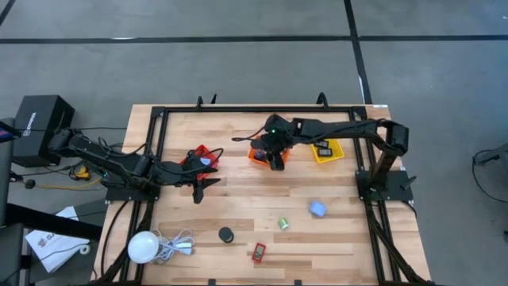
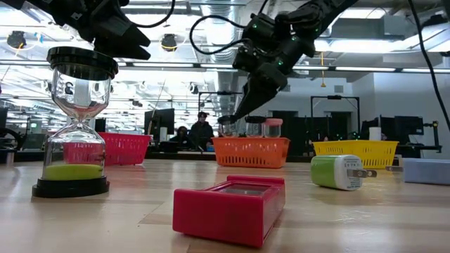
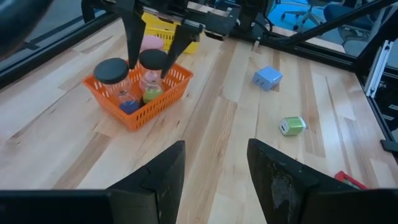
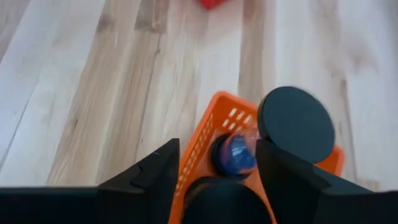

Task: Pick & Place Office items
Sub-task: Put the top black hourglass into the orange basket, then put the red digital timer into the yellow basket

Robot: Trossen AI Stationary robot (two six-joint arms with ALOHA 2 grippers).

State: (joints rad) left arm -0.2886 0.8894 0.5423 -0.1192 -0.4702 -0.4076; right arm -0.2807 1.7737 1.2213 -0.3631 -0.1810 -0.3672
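Over the orange basket (image 1: 259, 154) my right gripper (image 1: 275, 162) points steeply down, closing on a black-capped hourglass (image 3: 152, 78) with green sand. A second black-capped hourglass (image 3: 114, 74) and a pink-capped one (image 3: 149, 43) stand in the same basket. My left gripper (image 3: 214, 146) hangs open above bare wood near the red basket (image 1: 203, 156), holding nothing. On the near part of the table lie another hourglass (image 1: 226, 234), a red box (image 1: 259, 253), a green plug (image 1: 282, 224) and a blue block (image 1: 317, 209). My right gripper has the hourglass's black top cap (image 3: 154, 57) between its two fingers (image 3: 132, 43), one on either side. The fingers come from above, slanting down. The hourglass stays upright with its lower half inside the orange basket; whether it rests on the basket's floor is hidden.
A yellow basket (image 1: 327, 150) with dark items stands right of the orange one. A white globe with a coiled cord (image 1: 144, 246) lies at the near left corner. A black frame (image 1: 159, 111) borders the table. Bare wood lies between the baskets and the near items.
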